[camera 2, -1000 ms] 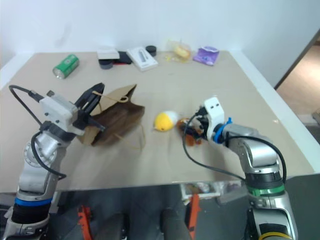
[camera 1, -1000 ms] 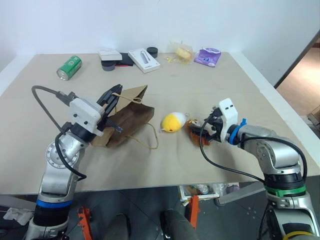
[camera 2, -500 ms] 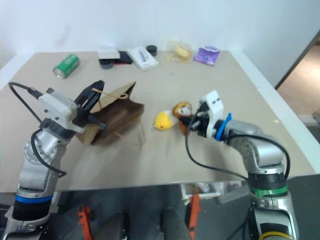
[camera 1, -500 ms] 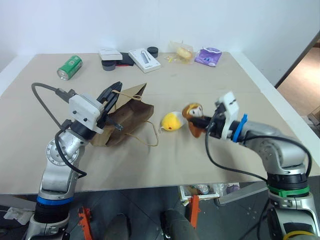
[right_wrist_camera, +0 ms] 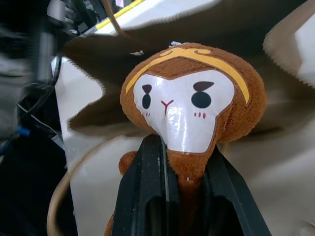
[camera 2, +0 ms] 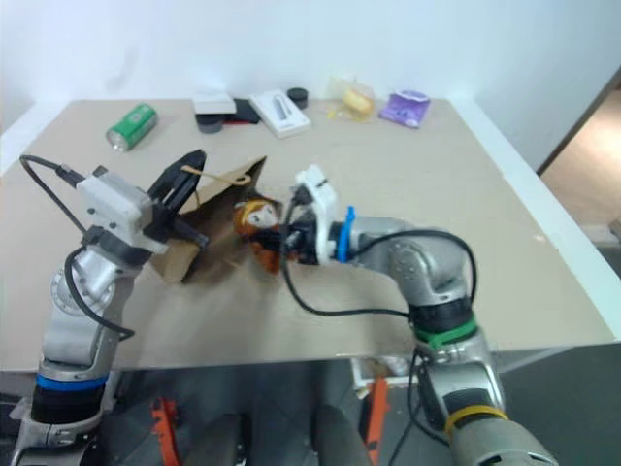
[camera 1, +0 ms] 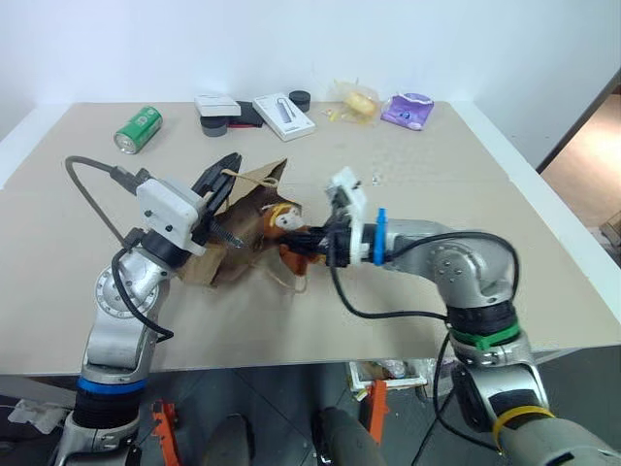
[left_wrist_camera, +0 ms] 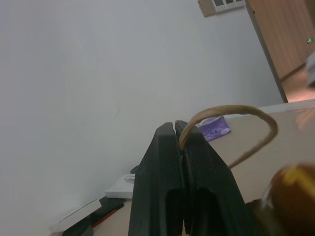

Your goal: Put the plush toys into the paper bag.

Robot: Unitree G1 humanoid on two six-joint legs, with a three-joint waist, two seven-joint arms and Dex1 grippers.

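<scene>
Left and right eye views: the bag [camera 1: 241, 238] lies on its side on the counter [camera 1: 388, 194], its mouth turned toward the right arm. One twine handle [camera 1: 229, 179] is pinched in the closed left hand [camera 1: 215, 184], which holds the upper lip raised. The right hand [camera 1: 309, 243] is closed on the brown toy [camera 1: 283, 219], held at the bag's mouth, the toy's head toward the opening. The bag lies straight ahead of the right hand, along the line the hand points, so the coming push is judged to go directly into the bag. The yellow toy cannot be made out beside the bag; it may be hidden behind the right arm.

Left wrist view: the left hand's fingers [left_wrist_camera: 162, 182] are seen pressed together on the handle, which loops up out of them.

Right wrist view: the brown toy is gripped at its body between the right hand's fingers [right_wrist_camera: 147, 196], face toward the camera, with the bag's dark opening just behind its head.
</scene>
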